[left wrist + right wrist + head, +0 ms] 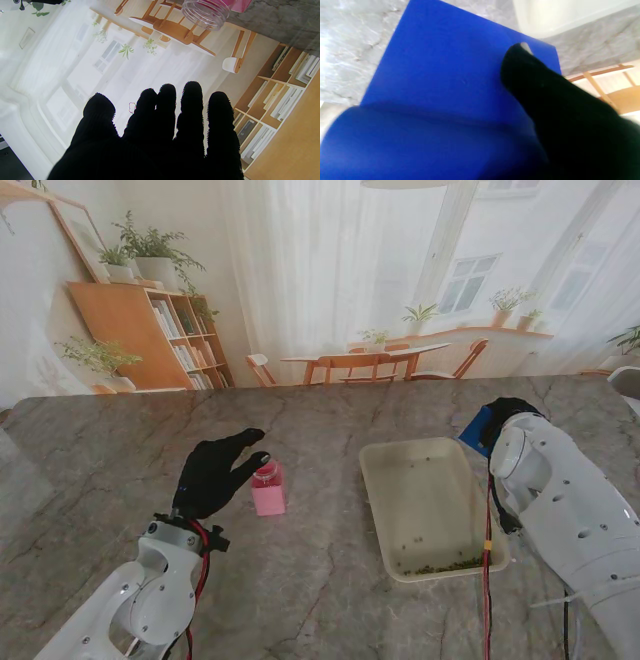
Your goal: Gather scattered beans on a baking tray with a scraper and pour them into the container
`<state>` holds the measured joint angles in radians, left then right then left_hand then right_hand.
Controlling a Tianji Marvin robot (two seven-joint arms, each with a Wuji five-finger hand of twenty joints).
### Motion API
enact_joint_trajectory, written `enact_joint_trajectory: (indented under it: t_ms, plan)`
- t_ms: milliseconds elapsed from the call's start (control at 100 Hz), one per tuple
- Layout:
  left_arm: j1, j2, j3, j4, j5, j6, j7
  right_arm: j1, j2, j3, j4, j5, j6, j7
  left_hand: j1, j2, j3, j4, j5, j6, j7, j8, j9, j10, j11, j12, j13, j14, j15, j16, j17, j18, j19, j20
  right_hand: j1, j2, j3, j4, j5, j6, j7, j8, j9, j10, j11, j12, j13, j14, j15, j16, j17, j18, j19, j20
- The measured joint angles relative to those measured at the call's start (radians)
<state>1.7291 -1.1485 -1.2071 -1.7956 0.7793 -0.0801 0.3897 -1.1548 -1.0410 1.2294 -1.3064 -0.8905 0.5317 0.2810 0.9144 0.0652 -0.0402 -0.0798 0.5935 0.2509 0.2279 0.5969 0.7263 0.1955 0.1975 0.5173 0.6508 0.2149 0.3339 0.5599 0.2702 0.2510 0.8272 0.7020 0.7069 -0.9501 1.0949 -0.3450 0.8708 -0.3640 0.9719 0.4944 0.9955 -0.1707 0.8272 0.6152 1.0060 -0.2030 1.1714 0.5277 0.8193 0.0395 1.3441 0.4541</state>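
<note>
1. Stand view: a cream baking tray (432, 510) is seen lying flat on the marble table (90, 470), to the right of centre.
2. A line of small dark beans (440, 564) is gathered along the tray's edge nearest to me, and a few single beans are scattered across the tray floor.
3. The blue scraper (474, 430) is held by the right hand (505, 416) at the tray's far right corner; only a small part of the blade shows past the white forearm.
4. In the right wrist view the scraper (460, 82) fills most of the picture, with a black-gloved finger (532, 75) pressed flat on its face, so the right hand is clamped on the scraper. The tray's pale rim (560, 15) shows just beyond the blade.
5. The pink container (267, 488) stands upright on the table to the left of the tray, well apart from it.
6. The left hand (215, 472) is held just beside the container with its fingers spread and nothing in its grasp; whether the fingertips touch the container cannot be told.
7. In the left wrist view the fingers (190, 117) are seen extended and apart, and the container's clear threaded mouth (206, 12) lies beyond them.
</note>
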Motion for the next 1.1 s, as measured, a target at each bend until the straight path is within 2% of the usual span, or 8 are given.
enact_joint_trajectory:
  t_ms: [130,250,380,480,600,690,790,1100]
  plan:
    - [-0.010,0.002,0.009,0.006,0.002,0.000,-0.011,0.017,0.000,-0.005,0.058,0.012,0.006,-0.007,0.000,0.000,0.000,0.000,0.000,0.000,0.000,0.000,0.000,0.000,0.000,0.000,0.000,0.000,0.000,0.001,0.000,0.000,0.000,0.000,0.000,0.001,-0.001,0.000,0.000,0.000,0.000,-0.006,-0.001,0.002,0.000,-0.001,0.000,0.000,-0.001,0.000,0.000,0.000,0.000,-0.001]
    - [-0.023,0.004,0.020,0.014,0.000,0.000,-0.026,0.044,-0.003,-0.029,0.123,0.119,0.071,-0.056,0.000,0.000,0.000,0.000,0.000,0.000,0.000,0.000,0.000,0.000,0.000,0.000,0.000,0.000,0.001,0.001,0.000,0.000,0.000,0.000,0.010,0.031,-0.042,0.000,-0.007,0.008,0.000,-0.052,-0.006,0.019,0.000,-0.012,0.000,-0.001,-0.024,0.000,0.000,0.000,-0.015,-0.023]
    - [-0.038,0.006,0.034,0.024,0.000,-0.001,-0.035,0.077,-0.022,-0.036,0.210,0.191,0.091,-0.117,0.000,0.000,0.000,0.000,0.000,0.000,0.000,0.000,0.000,0.000,0.000,0.000,0.000,0.000,0.001,0.001,0.000,0.000,0.000,0.000,0.021,0.084,-0.092,0.000,-0.040,0.024,0.000,-0.092,-0.014,0.037,-0.044,-0.023,0.000,-0.001,-0.059,-0.023,0.013,-0.002,-0.034,-0.062]
    - [-0.050,0.007,0.043,0.032,0.000,-0.002,-0.044,0.102,-0.038,-0.046,0.267,0.286,0.109,-0.179,0.000,0.000,0.000,0.000,0.000,0.000,0.000,0.000,0.000,0.000,0.000,0.000,0.000,0.000,0.001,0.001,0.000,0.000,0.000,0.000,0.028,0.105,-0.116,0.000,-0.044,0.037,0.000,-0.111,-0.015,0.049,-0.074,-0.023,0.002,0.006,-0.089,-0.037,0.022,-0.002,-0.058,-0.100]
    - [-0.060,0.007,0.049,0.040,-0.003,-0.003,-0.055,0.128,-0.054,-0.066,0.314,0.297,0.109,-0.187,0.000,0.000,0.000,0.000,0.000,0.000,0.000,0.000,0.000,0.000,0.000,0.000,0.000,0.000,0.001,0.001,0.000,0.000,0.000,0.000,0.028,0.135,-0.133,0.000,-0.063,0.048,0.000,-0.112,-0.018,0.052,-0.081,-0.023,0.003,0.006,-0.128,-0.050,0.024,-0.010,-0.071,-0.135]
    - [-0.064,0.007,0.050,0.043,-0.006,-0.004,-0.062,0.142,-0.065,-0.070,0.340,0.319,0.088,-0.203,0.000,0.000,0.000,0.000,0.000,0.000,0.000,0.000,0.000,0.000,0.000,0.000,0.000,0.000,0.002,0.001,0.000,0.000,0.000,0.000,0.028,0.141,-0.133,0.000,-0.064,0.050,0.000,-0.112,-0.018,0.058,-0.092,-0.023,0.005,0.011,-0.140,-0.057,0.024,-0.010,-0.081,-0.147]
    - [-0.065,0.008,0.050,0.043,-0.007,-0.003,-0.068,0.163,-0.066,-0.104,0.362,0.330,0.059,-0.204,0.000,0.000,0.000,0.000,0.000,0.000,0.000,0.000,0.000,0.000,0.000,0.000,0.000,0.000,0.002,0.002,0.000,0.000,0.000,0.000,0.029,0.150,-0.141,0.000,-0.065,0.050,0.000,-0.112,-0.018,0.061,-0.092,-0.023,0.005,0.014,-0.151,-0.060,0.024,-0.011,-0.088,-0.159]
    - [-0.077,0.010,0.050,0.048,-0.016,0.008,-0.096,0.255,-0.059,-0.221,0.466,0.285,-0.109,-0.133,0.000,0.000,0.000,0.000,0.000,0.000,0.000,0.000,0.000,0.000,0.000,0.000,0.000,0.000,0.005,0.002,0.000,0.000,0.000,0.000,0.029,0.168,-0.142,0.000,-0.084,0.060,0.000,-0.112,-0.019,0.077,-0.107,-0.023,0.005,0.031,-0.166,-0.074,-0.003,0.000,-0.072,-0.159]
